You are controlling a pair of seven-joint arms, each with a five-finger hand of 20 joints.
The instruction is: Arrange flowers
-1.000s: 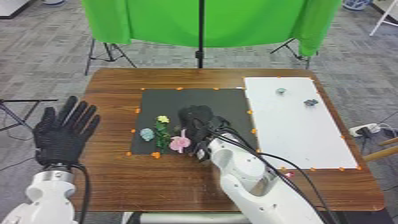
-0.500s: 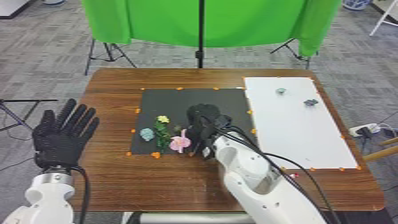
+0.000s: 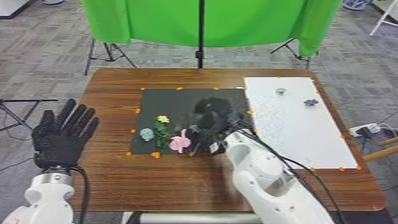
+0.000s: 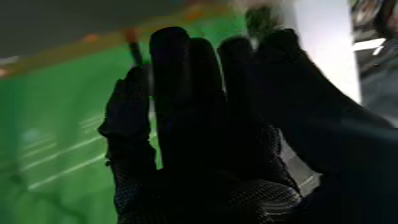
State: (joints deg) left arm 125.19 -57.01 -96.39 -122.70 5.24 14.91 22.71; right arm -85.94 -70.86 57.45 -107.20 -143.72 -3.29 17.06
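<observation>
The right hand (image 3: 216, 112) has just slid across the dark mat (image 3: 187, 96), away from the grouped flowers and toward 3 o'clock, where the white sheet (image 3: 306, 145) lies. It is now over the mat, between its centre and 2 o'clock. The move uncovers a small greyish flower (image 3: 195, 129), just beside the pink flower (image 3: 180, 143) on its 1 o'clock side. The rest of the group has not shifted: the yellow flower (image 3: 163, 119) at 9 o'clock on the mat, the pale blue flower (image 3: 147, 134) between 8 and 9, the green leaves (image 3: 162, 140) between 7 and 8, and the pink one at 7.

In the right wrist view, the right hand's fingers look long and straight, not curled round a stem. A blurred greenish shape (image 4: 260, 21) shows near the tips; whether they touch it, I cannot tell. The left hand (image 3: 59, 145) lies off the mat at 9 o'clock, its fingers spread apart and nothing in them.

For the task, this looks like a flower just set down and the hand leaving it. Two flowers are still on the sheet: the pale green flower (image 3: 281, 91) toward 11 o'clock and the grey-blue flower (image 3: 311, 102) between 12 and 1. One of these is probably next, and the hand should lift clear so it doesn't brush the greyish flower.
</observation>
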